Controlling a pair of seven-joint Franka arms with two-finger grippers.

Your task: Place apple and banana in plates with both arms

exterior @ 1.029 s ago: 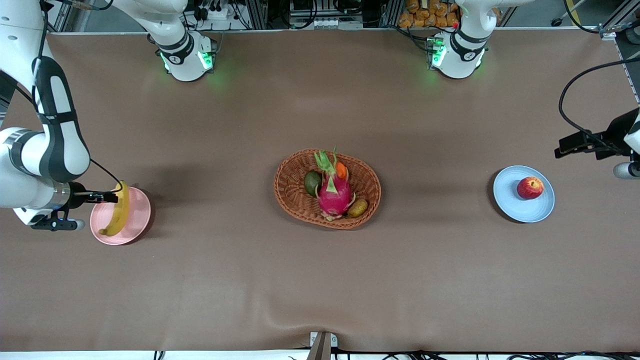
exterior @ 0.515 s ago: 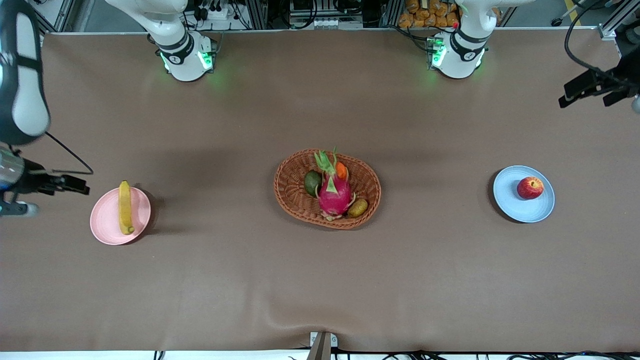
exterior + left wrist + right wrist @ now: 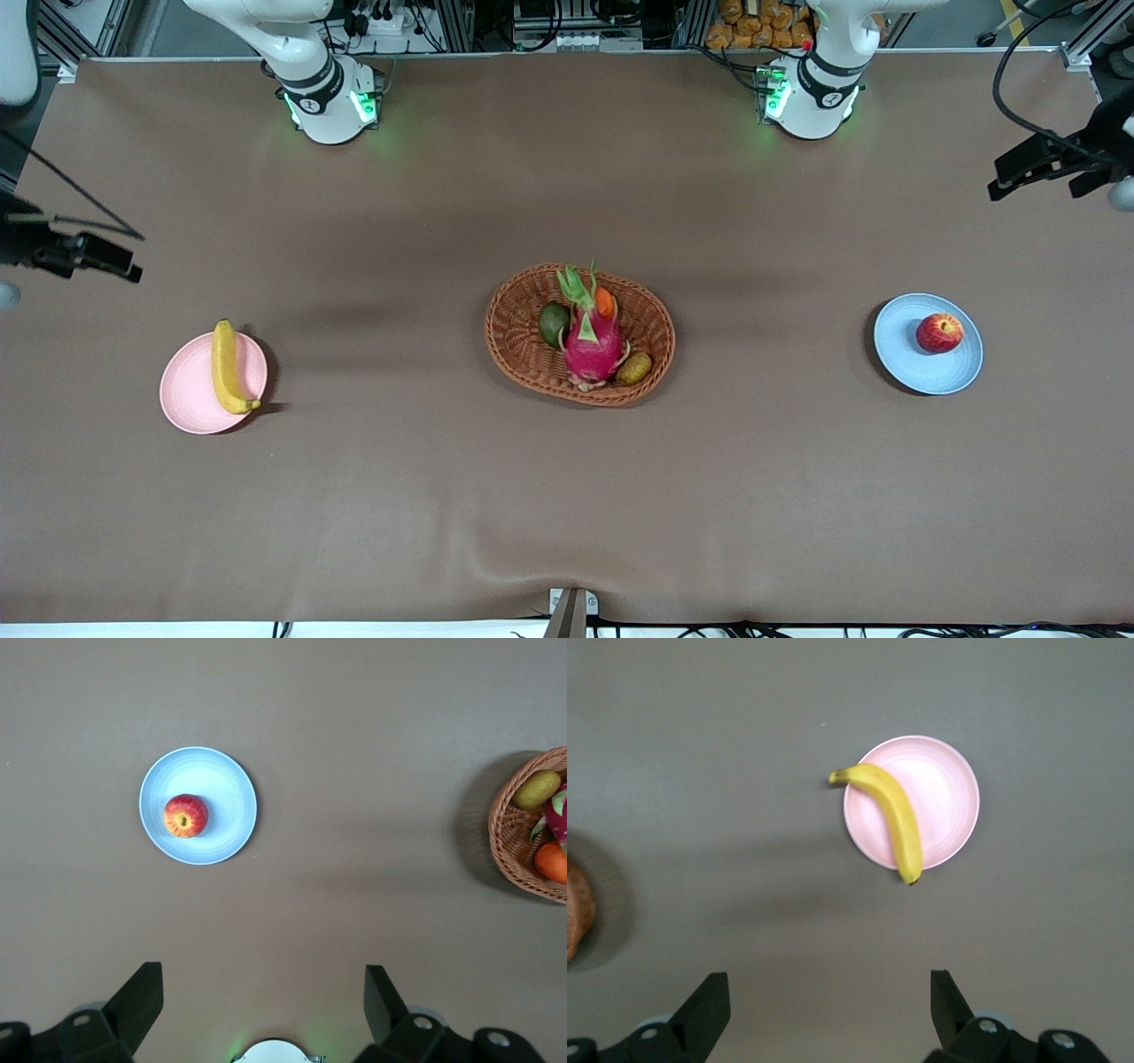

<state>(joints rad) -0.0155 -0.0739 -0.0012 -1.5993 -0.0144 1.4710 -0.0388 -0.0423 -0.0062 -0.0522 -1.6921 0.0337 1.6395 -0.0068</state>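
The yellow banana (image 3: 226, 368) lies on the pale pink plate (image 3: 186, 390) toward the right arm's end of the table, its farther tip past the rim. The red apple (image 3: 939, 332) sits on the light blue plate (image 3: 912, 363) toward the left arm's end. My right gripper (image 3: 89, 255) is up in the air over bare table beside the pink plate, open and empty. Its wrist view shows it (image 3: 828, 978) high above the banana (image 3: 893, 819) and plate (image 3: 943, 797). My left gripper (image 3: 1032, 167) is also high, open and empty (image 3: 261, 973), with the apple (image 3: 185, 815) and blue plate (image 3: 221, 806) below.
An oval wicker basket (image 3: 523, 354) stands mid-table with a magenta dragon fruit (image 3: 592, 346), a green avocado (image 3: 554, 323), a small orange fruit (image 3: 605, 301) and a brownish-olive fruit (image 3: 633, 368). The arm bases stand along the table's farthest edge.
My right gripper let go of the banana, which settled on the pink plate, and rose away toward the table's end. My left gripper also rose and drew back from the blue plate.
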